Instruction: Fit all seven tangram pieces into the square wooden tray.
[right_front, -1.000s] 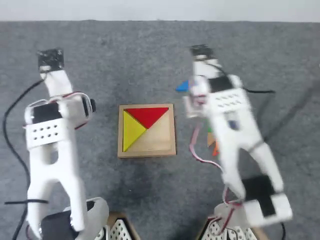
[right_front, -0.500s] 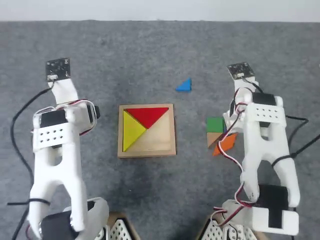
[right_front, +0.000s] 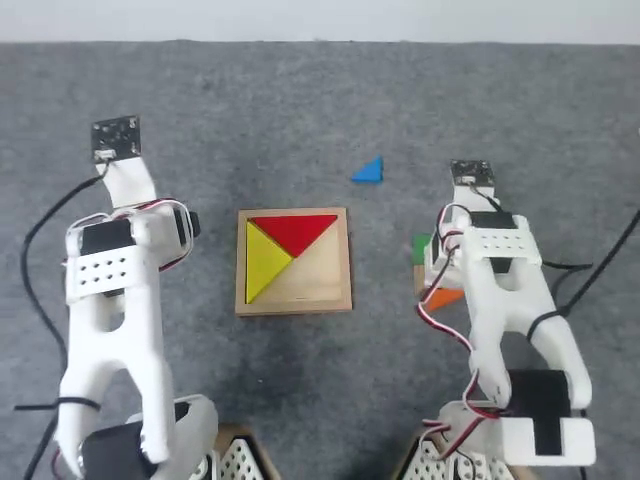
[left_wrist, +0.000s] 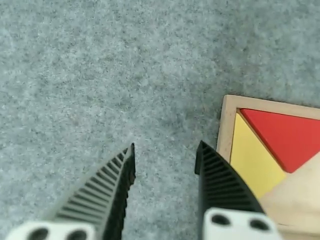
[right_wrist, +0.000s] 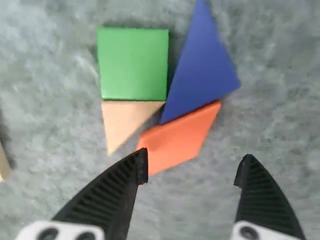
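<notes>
The square wooden tray (right_front: 342, 296) lies mid-table with a red triangle (right_front: 294, 232) and a yellow triangle (right_front: 264, 260) in it; its lower right part is bare wood. My left gripper (left_wrist: 165, 162) hangs open over the carpet beside the tray (left_wrist: 226, 125). My right gripper (right_wrist: 192, 167) is open above a cluster of loose pieces: green square (right_wrist: 133, 63), dark blue triangle (right_wrist: 200, 65), orange parallelogram (right_wrist: 179, 136) and tan triangle (right_wrist: 125, 122). A small light-blue triangle (right_front: 368, 171) lies apart, beyond the tray. The right arm (right_front: 495, 270) hides most of the cluster from above.
Grey carpet covers the table. Both arm bases (right_front: 150, 440) stand at the near edge. Cables trail beside each arm. A pale wall strip runs along the far edge.
The right arm swung from near the light-blue triangle toward the right, then came back over the cluster of loose pieces. The left arm shifted slightly and then held still.
</notes>
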